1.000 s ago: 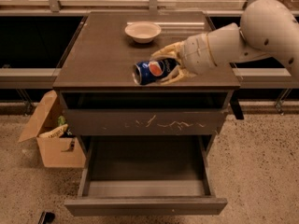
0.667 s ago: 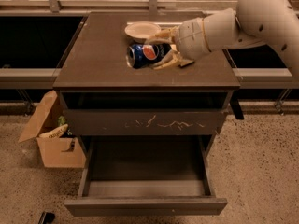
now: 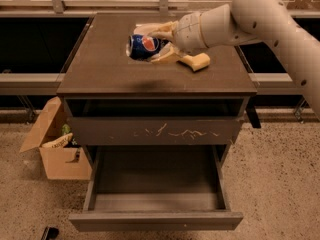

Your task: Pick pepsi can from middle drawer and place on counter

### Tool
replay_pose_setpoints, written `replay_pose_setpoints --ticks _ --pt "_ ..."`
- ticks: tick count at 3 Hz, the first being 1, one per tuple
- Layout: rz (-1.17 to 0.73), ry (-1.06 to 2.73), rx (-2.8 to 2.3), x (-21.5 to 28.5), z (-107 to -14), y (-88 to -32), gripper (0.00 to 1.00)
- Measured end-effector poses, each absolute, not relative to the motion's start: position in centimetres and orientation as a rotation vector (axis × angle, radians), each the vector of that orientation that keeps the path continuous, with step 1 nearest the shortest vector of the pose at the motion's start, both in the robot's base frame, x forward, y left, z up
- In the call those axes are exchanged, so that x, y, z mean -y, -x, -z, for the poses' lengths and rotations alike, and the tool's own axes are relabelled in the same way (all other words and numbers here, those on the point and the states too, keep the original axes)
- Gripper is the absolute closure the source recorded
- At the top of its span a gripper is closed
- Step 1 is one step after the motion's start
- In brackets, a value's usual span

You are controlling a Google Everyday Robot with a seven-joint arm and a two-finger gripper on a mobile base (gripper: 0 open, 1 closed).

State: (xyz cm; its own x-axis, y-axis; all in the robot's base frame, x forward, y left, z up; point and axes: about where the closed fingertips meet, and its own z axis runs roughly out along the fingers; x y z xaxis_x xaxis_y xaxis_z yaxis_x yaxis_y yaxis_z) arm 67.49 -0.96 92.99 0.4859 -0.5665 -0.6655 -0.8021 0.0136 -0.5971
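Note:
The pepsi can (image 3: 142,46) lies on its side in my gripper (image 3: 152,47), which is shut on it, tan fingers (image 3: 162,32) above and below the can. The can is held over the back middle of the counter (image 3: 100,69), casting a shadow on the slab. I cannot tell whether it touches the top. The middle drawer (image 3: 155,220) stands pulled out at the bottom of the cabinet, and its inside is bare. The drawer front with whitish scratches (image 3: 155,131) is above it, shut.
A pale bowl (image 3: 143,28) sits on the counter just behind the can, mostly hidden. An open cardboard box (image 3: 57,154) with items stands on the floor left of the cabinet. Dark shelves flank the cabinet on both sides. My arm (image 3: 260,14) reaches in from the upper right.
My gripper has carried the can left and toward the back of the counter, from the front middle of the top to in front of the bowl. The drawer has stayed open.

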Motion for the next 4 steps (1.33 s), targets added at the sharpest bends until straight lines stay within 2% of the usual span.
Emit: replay_pose_setpoints --ticks 1,4 --pt "-0.353 1.625 -1.268 0.3 -91.6 -69.6 0.85" --pt "-0.453 1.578 -1.382 0.4 -89.2 -72.5 0.17"
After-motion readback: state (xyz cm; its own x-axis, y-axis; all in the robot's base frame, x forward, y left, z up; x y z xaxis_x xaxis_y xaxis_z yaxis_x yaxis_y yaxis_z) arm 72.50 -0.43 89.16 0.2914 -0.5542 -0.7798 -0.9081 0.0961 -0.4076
